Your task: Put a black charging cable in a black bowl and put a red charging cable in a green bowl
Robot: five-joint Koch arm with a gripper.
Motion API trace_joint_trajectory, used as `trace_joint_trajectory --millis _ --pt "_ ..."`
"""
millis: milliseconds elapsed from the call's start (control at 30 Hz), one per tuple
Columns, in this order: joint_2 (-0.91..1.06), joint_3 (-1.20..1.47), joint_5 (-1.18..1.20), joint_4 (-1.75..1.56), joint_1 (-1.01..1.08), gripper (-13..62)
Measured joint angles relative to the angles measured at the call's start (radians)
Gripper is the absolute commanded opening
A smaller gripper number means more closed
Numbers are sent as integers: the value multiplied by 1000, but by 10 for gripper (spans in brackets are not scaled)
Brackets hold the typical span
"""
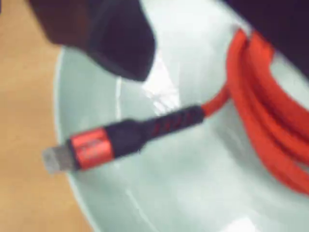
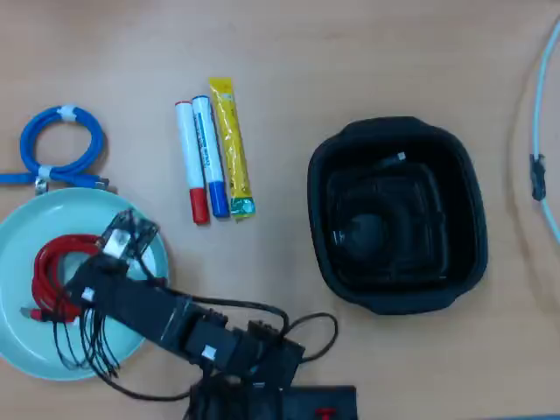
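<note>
Closest to the wrist camera, the red cable (image 1: 260,96) hangs over the green bowl (image 1: 193,193), its plug end jutting past the rim. The gripper (image 1: 125,43) shows only one dark blurred tip, but it is open and not pinching the coil. The step looks like delivering the red cable; next would be lifting clear. Only the overhead view shows the black bowl (image 2: 319,219) farther off, with the black cable (image 2: 385,188) seemingly inside it.

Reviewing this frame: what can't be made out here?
- Gripper outline: overhead view, the arm covers it; wrist view shows only blurred dark shapes.
- Red charging cable: coil cut off by the wrist view's right edge.
- Black charging cable: black on black bowl; only its silver tip is clear.
</note>
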Motion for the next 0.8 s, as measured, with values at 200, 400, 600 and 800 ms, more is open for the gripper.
trace_joint_trajectory --millis 200,400,600,800 --pt "71 -38 -259 15 213 431" --pt "146 -38 -431 103 443 436" --pt "262 268 -474 5 643 435" --pt "508 764 -472 -502 787 417"
